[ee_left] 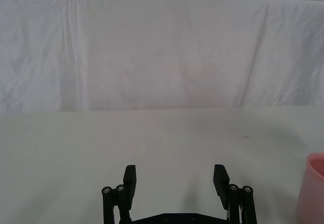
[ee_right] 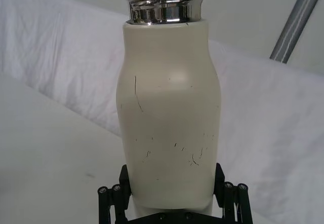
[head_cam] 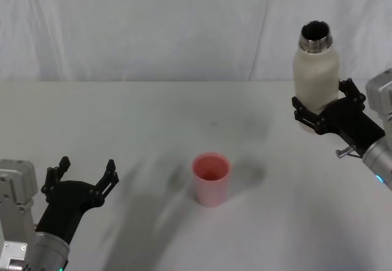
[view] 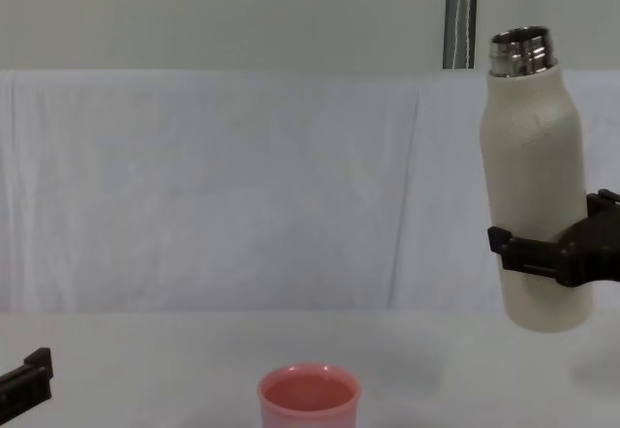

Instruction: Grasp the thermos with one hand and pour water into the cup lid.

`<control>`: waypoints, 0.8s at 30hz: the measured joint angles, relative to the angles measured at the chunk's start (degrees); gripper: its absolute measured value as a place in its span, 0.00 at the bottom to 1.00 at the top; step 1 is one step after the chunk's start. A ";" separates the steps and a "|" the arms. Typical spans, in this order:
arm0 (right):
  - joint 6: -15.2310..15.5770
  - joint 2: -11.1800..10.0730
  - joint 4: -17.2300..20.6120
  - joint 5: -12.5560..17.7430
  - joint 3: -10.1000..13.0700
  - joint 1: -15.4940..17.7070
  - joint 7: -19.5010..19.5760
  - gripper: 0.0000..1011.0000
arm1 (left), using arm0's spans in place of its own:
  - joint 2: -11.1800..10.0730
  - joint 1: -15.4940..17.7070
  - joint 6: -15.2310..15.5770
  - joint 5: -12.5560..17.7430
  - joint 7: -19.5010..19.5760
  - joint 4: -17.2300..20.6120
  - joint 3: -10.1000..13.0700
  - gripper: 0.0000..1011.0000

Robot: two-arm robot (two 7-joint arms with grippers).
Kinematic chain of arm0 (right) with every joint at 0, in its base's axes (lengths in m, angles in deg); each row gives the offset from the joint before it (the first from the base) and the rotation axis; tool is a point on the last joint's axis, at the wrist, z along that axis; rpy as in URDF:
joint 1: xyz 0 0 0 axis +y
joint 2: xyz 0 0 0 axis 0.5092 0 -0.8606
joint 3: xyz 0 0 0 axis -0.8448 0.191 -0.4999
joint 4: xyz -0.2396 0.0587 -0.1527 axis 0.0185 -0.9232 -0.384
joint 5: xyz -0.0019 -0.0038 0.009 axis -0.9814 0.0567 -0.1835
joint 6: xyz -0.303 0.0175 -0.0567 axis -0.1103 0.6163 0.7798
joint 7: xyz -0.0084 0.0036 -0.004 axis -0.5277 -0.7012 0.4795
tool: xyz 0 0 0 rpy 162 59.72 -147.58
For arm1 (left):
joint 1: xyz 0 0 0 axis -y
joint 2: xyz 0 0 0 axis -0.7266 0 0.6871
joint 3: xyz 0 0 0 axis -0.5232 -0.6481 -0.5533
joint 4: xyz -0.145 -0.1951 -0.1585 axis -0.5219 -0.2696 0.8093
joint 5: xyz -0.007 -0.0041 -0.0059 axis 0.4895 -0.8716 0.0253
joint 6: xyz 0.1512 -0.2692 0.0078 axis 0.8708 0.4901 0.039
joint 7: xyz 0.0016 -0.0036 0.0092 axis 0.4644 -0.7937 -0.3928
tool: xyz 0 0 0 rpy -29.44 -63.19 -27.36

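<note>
The cream-white thermos [head_cam: 316, 73] with its open steel neck is held upright in the air at the right, well above the table. My right gripper [head_cam: 324, 108] is shut on its lower body; in the chest view the thermos [view: 533, 186] leans slightly and its base hangs clear of the table. Up close the thermos [ee_right: 168, 117] stands between the black fingers [ee_right: 112, 203]. The pink cup lid [head_cam: 211, 178] stands upright mid-table, to the left of and below the bottle, also visible as the cup lid [view: 309, 396] and cup lid [ee_left: 313, 188]. My left gripper [head_cam: 86, 174] rests open at the near left, empty.
A white cloth hangs as a backdrop [view: 242, 186] behind the bare white table. A grey metal pole [view: 460, 16] rises behind the backdrop at the right.
</note>
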 joint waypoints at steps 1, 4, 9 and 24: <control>0.00 0.00 0.00 0.00 0.00 0.00 0.00 0.95 | 0.00 0.00 0.00 0.00 0.00 0.00 0.00 0.99; 0.75 0.04 0.21 1.52 0.49 0.40 -0.29 0.95 | 0.00 0.00 0.00 0.00 0.00 0.00 0.00 0.99; 2.26 0.38 0.49 4.89 1.48 1.04 -0.66 0.95 | 0.00 0.00 0.00 0.00 0.00 0.00 0.00 0.99; 6.67 1.55 0.74 13.25 3.71 2.85 0.37 0.95 | 0.00 0.00 0.00 0.00 0.00 0.00 0.00 0.99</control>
